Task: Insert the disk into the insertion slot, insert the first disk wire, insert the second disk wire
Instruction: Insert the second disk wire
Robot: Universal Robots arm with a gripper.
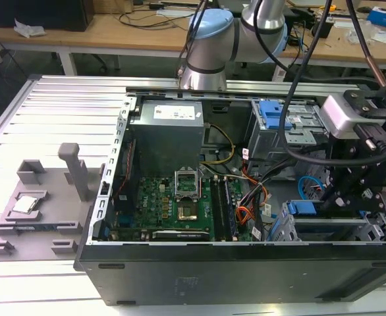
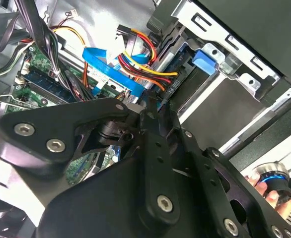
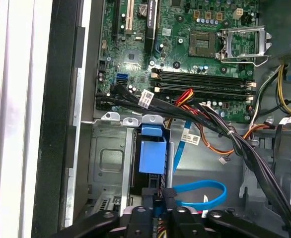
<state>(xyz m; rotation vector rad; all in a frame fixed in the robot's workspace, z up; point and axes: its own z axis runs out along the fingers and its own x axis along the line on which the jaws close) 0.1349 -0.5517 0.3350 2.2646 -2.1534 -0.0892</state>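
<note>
First wrist view puts your claw [image 3: 159, 210] low over the rear edge of the disk [image 3: 152, 154], tips at a small dark plug [image 3: 166, 192]; whether it is clamped on that plug cannot be told. The disk already sits in the insertion slot [image 3: 108, 163]. The second disk wire [image 3: 205, 187] loops just beside the tips, and the first disk wire [image 2: 150, 69] runs down to the same spot. Square the plug to its socket, press straight along the disk, and keep the loose loop out from under the tips.
</note>
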